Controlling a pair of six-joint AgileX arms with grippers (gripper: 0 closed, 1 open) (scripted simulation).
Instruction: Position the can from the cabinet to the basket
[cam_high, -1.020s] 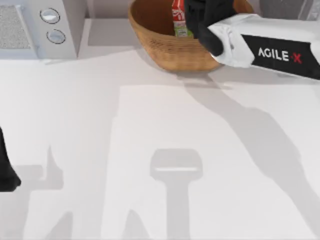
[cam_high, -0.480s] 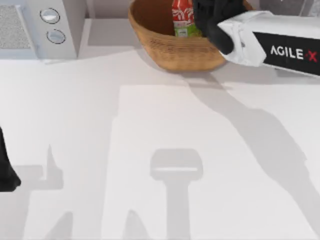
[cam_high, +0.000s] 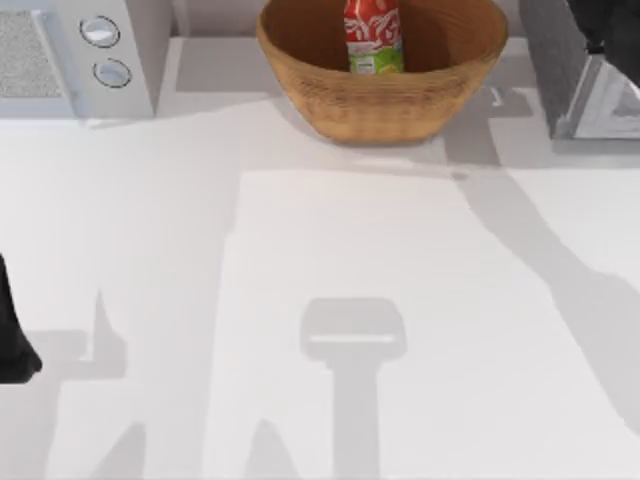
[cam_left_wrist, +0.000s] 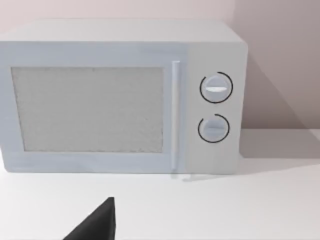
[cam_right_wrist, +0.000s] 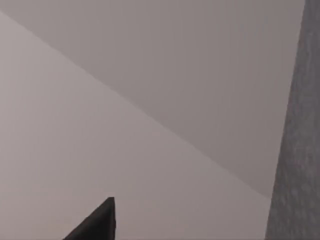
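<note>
The can (cam_high: 373, 35), red with a green lower band, stands upright and free inside the round wicker basket (cam_high: 300, 70) at the table's far middle. At the far right is the dark grey cabinet (cam_high: 553, 65), and its white framed door (cam_high: 612, 105) is swung open. My right gripper (cam_high: 606, 25) is up at the far right corner above the cabinet, open and holding nothing, well apart from the can. One of its black fingertips (cam_right_wrist: 97, 226) shows in the right wrist view beside the cabinet's (cam_right_wrist: 295, 150) speckled side. My left gripper (cam_high: 15, 345) stays parked at the left edge, open.
A white microwave (cam_high: 90, 50) with two round knobs stands at the far left and also appears, as the microwave (cam_left_wrist: 120, 100), in the left wrist view behind a black fingertip (cam_left_wrist: 97, 226). Bare white tabletop (cam_high: 330, 280) spreads in front of the basket.
My right gripper has let go of the can and drawn back to the right, out of the basket and up over the cabinet. The can stays standing in the basket.
</note>
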